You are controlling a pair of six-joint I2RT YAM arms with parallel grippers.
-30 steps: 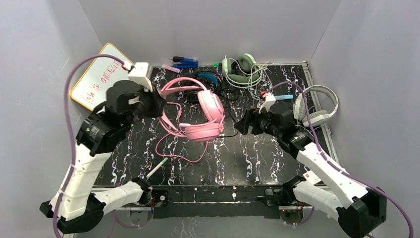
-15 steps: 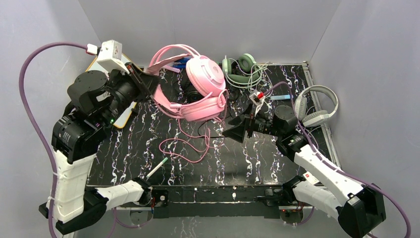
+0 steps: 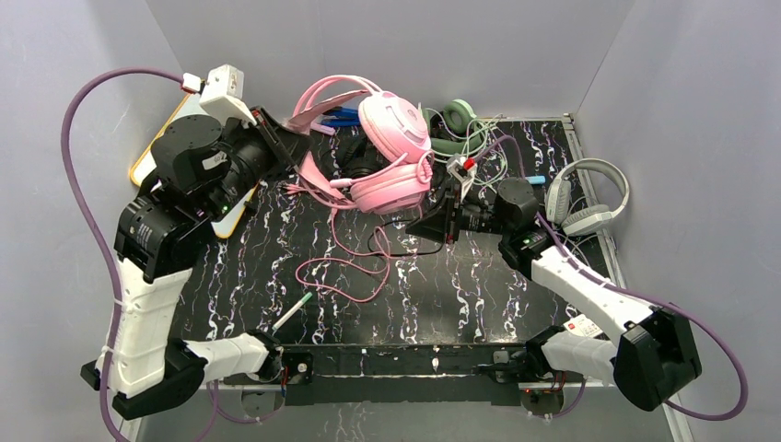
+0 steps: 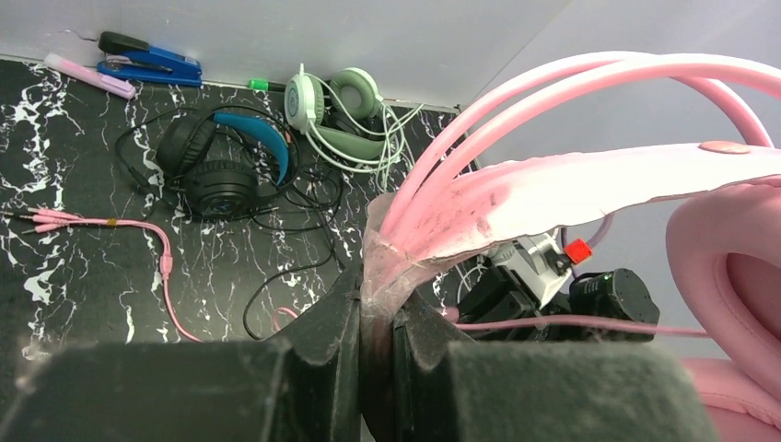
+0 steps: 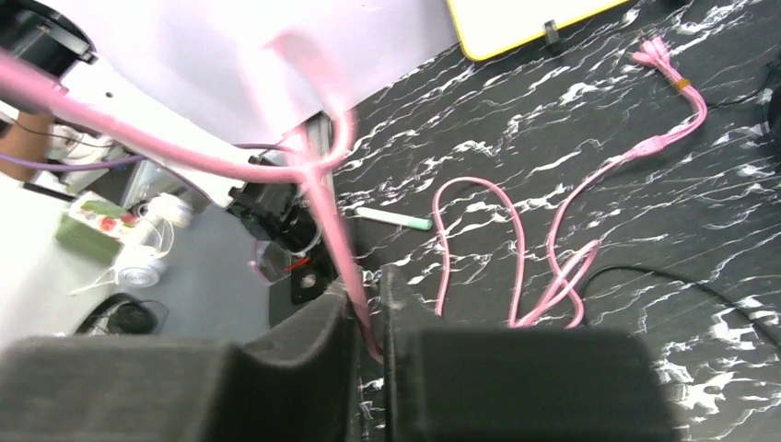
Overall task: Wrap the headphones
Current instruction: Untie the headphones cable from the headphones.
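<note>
while the left pincer (image 4: 376, 308) is closed tight on the headband of the pink headphones (image 3: 394, 138), the set is held up above the table (image 3: 497, 295) at back-centre, w/ the cups to the right of this pincer & tilted. in the left wrist view the band comes out from between the 2 fingers and arcs up to the right. the right pincer (image 5: 368, 308) is below & just right of the cups in the top view. it is almost fully closed, w/ the pink cord (image 5: 324, 221) pinched in the narrow gap between its fingers; from there the cord goes up toward the headset. the rest of the cord lies in loose loops on the table, in front of the right pincer. the black-and-blue headphones (image 4: 221, 166) lie on the table at the back, the green-white headphones (image 4: 336, 110) just beside them. the white-grey headphones (image 3: 589, 198) are at the right edge, apart from both pincers.
</note>
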